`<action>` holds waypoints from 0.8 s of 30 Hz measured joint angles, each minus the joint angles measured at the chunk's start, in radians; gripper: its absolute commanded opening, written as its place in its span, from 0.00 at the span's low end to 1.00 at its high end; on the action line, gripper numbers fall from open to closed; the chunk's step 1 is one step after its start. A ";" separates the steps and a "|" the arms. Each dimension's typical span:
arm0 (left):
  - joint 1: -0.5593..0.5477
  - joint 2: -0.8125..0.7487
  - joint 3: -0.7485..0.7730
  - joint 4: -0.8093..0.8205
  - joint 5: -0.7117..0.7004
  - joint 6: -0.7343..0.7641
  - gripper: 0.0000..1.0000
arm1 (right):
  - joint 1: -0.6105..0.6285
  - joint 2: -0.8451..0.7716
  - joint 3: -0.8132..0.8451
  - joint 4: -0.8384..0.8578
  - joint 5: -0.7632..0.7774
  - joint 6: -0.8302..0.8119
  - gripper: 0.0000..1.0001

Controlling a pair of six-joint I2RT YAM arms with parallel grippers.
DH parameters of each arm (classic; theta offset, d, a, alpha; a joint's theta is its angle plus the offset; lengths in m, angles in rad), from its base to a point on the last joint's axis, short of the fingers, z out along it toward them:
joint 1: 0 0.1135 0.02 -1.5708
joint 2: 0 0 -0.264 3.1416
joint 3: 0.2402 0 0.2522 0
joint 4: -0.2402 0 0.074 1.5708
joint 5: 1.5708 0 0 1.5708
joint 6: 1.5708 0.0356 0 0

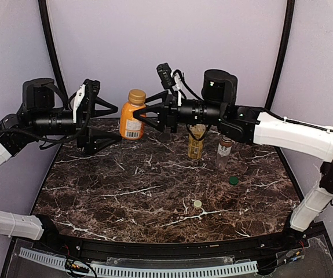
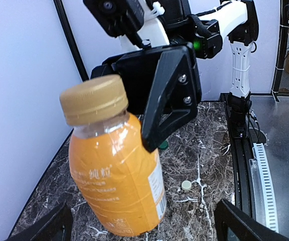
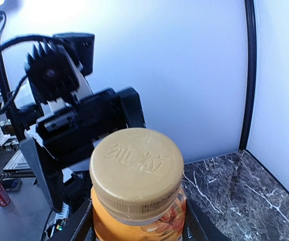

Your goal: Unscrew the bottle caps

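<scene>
Closest to the right wrist camera sat the golden cap (image 3: 136, 163), screwed onto the orange bottle (image 1: 131, 123) held in the air above the bench (image 1: 125, 191). We saw the right gripper (image 3: 138, 228) straddling the bottle just under that cap, one finger close on either side. The fingers were pressing on it, not only flanking it.

From the opposite side the left gripper (image 1: 113, 123) faced the bottle's body with its fingers spread wide, the bottle between them but not touched.

Further right stood the yellow bottle (image 1: 196, 142) and the small clear bottle (image 1: 224, 152). A green cap (image 1: 233, 180) and a cream cap (image 1: 197, 204) lay loose on the bench in front of them.

We judged from this that two caps were already off and the work was on the third and last. The next move, as we read it, called for the left gripper to close firmly on the bottle's body so that it could not spin. The right gripper would then need to sit squarely on the cap's ribbed rim and twist it off.
</scene>
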 measured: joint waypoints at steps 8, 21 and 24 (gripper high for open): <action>0.000 0.062 -0.024 0.082 0.005 -0.073 0.83 | 0.044 -0.006 -0.051 0.215 0.021 0.110 0.18; 0.000 0.077 -0.023 0.148 0.037 -0.166 0.79 | 0.048 0.016 -0.051 0.285 0.036 0.134 0.18; 0.000 0.084 -0.023 0.148 0.044 -0.177 0.70 | 0.048 0.016 -0.051 0.284 0.039 0.130 0.18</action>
